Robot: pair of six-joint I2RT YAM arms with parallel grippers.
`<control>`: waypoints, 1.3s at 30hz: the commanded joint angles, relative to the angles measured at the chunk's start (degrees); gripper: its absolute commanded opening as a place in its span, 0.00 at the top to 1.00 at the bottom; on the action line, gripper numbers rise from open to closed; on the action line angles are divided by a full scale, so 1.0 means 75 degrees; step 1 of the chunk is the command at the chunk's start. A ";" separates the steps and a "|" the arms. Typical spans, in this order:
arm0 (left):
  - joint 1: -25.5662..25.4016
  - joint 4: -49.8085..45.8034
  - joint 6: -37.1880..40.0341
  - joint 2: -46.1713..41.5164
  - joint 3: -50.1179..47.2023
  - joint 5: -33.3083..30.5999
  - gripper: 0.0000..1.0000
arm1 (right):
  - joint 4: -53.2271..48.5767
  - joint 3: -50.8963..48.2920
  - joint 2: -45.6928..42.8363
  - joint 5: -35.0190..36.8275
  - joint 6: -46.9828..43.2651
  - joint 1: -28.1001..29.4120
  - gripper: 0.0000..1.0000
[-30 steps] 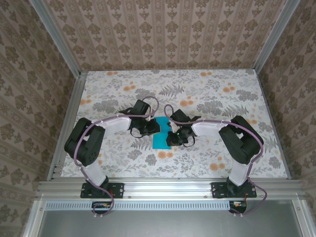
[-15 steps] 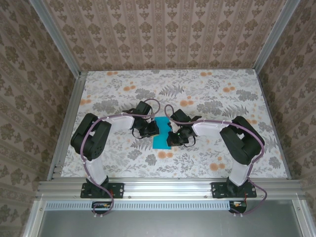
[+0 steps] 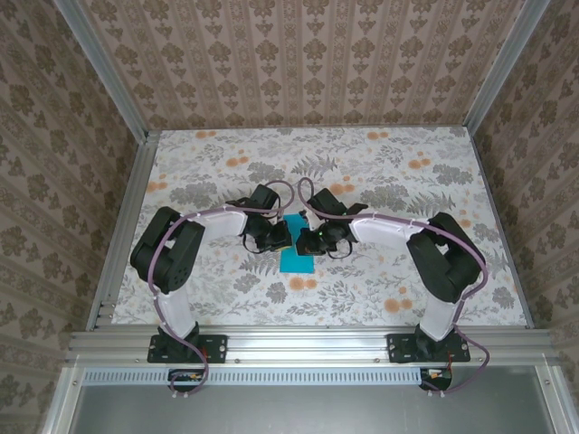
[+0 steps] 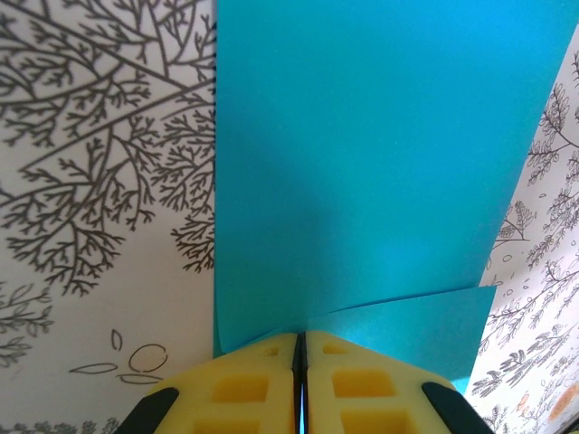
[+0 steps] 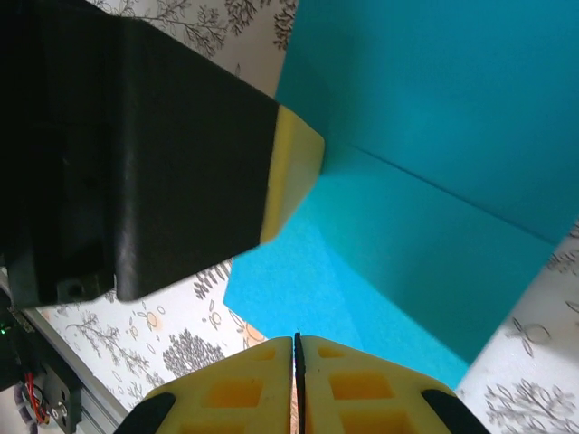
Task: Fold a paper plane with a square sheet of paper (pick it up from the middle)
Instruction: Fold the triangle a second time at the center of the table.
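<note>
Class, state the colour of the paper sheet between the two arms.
Plain bright turquoise-blue; the thin folded sheet of paper shows best in the left wrist view.

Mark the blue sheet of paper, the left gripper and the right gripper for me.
sheet of paper (image 3: 296,261), top external view, its near bare part.
left gripper (image 4: 300,336), left wrist view, between its shut yellow fingertips.
right gripper (image 5: 297,340), right wrist view, between its shut yellow fingertips.

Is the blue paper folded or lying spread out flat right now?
Folded: the square sheet of paper shows one layer overlapping another along a straight edge.
</note>
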 commanded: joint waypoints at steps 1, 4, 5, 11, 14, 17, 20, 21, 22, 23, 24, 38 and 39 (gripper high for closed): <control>-0.0017 -0.0409 -0.0203 0.0240 -0.0030 -0.0550 0.89 | 0.0118 0.0215 0.0296 0.0263 0.0469 0.0177 0.89; -0.0017 -0.0376 -0.0244 0.0231 -0.0052 -0.0538 0.89 | 0.0199 0.0288 0.0483 0.0520 0.0733 0.0271 0.90; -0.0017 -0.0367 -0.0272 0.0231 -0.0072 -0.0535 0.90 | 0.0286 0.0289 0.0548 0.0566 0.0825 0.0285 0.91; -0.0017 -0.0073 -0.0368 0.0173 -0.0232 -0.0372 0.90 | 0.0866 0.0230 0.0849 0.0527 0.1297 0.0286 0.93; -0.0017 -0.0033 -0.0380 0.0161 -0.0276 -0.0333 0.90 | 0.0979 0.0242 0.0949 0.0589 0.1388 0.0283 0.94; -0.0017 -0.0022 -0.0374 0.0161 -0.0309 -0.0339 0.90 | 0.0978 0.0241 0.0990 0.0739 0.1435 0.0286 0.94; -0.0017 -0.0016 -0.0373 0.0171 -0.0317 -0.0347 0.90 | 0.0893 0.0234 0.1036 0.0964 0.1488 0.0275 0.94; -0.0017 -0.0022 -0.0379 0.0172 -0.0320 -0.0350 0.90 | 0.0846 0.0243 0.1067 0.1045 0.1515 0.0273 0.94; -0.0017 -0.0023 -0.0381 0.0181 -0.0317 -0.0362 0.90 | 0.0846 0.0228 0.1079 0.1075 0.1534 0.0268 0.94; -0.0017 -0.0033 -0.0379 0.0184 -0.0318 -0.0372 0.90 | 0.0870 0.0205 0.1074 0.1091 0.1570 0.0263 0.94; -0.0006 -0.0055 -0.0376 0.0198 -0.0313 -0.0379 0.90 | 0.0897 0.0179 0.1082 0.1089 0.1605 0.0241 0.94; 0.0006 -0.0109 -0.0357 0.0278 -0.0312 -0.0440 0.90 | 0.1814 0.0075 0.1003 0.0378 0.1971 0.0022 0.93; 0.0006 -0.0100 -0.0358 0.0286 -0.0317 -0.0444 0.90 | 0.1823 0.0069 0.1021 0.0402 0.1987 0.0017 0.93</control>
